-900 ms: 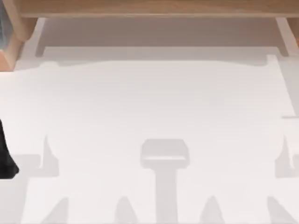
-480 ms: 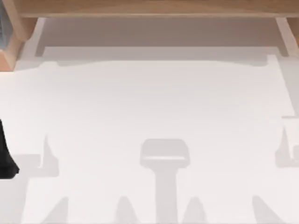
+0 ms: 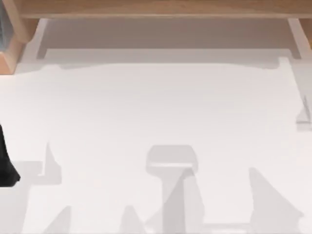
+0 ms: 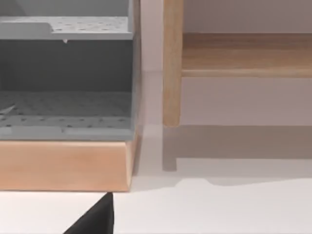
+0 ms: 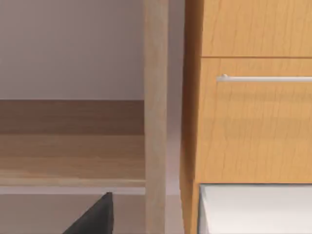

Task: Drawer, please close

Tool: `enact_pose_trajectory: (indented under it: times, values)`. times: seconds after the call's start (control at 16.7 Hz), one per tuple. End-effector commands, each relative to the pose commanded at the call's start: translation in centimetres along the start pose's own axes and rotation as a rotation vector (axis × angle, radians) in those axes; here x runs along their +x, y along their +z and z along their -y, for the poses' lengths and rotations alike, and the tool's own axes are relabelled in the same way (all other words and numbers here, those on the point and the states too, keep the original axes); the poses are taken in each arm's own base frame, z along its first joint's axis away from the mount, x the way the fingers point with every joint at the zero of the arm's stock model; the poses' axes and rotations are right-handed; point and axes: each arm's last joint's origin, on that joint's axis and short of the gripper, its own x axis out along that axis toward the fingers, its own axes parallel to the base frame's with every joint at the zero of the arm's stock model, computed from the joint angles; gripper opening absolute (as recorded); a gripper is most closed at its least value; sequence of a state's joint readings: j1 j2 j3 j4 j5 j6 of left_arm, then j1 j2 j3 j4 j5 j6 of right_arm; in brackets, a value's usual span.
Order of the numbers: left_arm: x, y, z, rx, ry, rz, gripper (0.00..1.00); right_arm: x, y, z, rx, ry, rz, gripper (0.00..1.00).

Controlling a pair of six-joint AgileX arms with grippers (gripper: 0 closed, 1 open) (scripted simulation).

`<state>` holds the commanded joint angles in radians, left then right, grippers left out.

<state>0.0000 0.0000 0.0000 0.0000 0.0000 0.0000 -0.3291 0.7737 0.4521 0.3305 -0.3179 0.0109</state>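
Drawer (image 4: 63,165) stands open, far right. It's rigid and should slide, so push its flat wood front. Right gripper (image 4: 95,219) is near; can't tell its state.

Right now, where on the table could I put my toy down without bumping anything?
Nearly anywhere: the white table lies bare from the wooden shelf at the far edge down to the near edge. The tightest spot is the top view's left edge, where the left arm and grey shelf unit sit.
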Motion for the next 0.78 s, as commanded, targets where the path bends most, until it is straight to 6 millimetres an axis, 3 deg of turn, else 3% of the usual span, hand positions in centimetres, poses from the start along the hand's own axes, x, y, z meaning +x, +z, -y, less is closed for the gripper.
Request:
enact_pose_trajectory:
  times: [0.3, 0.78]
  values:
    - [0.0, 0.0, 0.0, 0.000, 0.000, 0.000, 1.00, 3.8, 1.3, 3.3, 0.003, 0.004, -0.005, 1.00]
    - [0.0, 0.0, 0.0, 0.000, 0.000, 0.000, 1.00, 4.3, 1.1, 3.7, -0.004, 0.012, -0.013, 1.00]
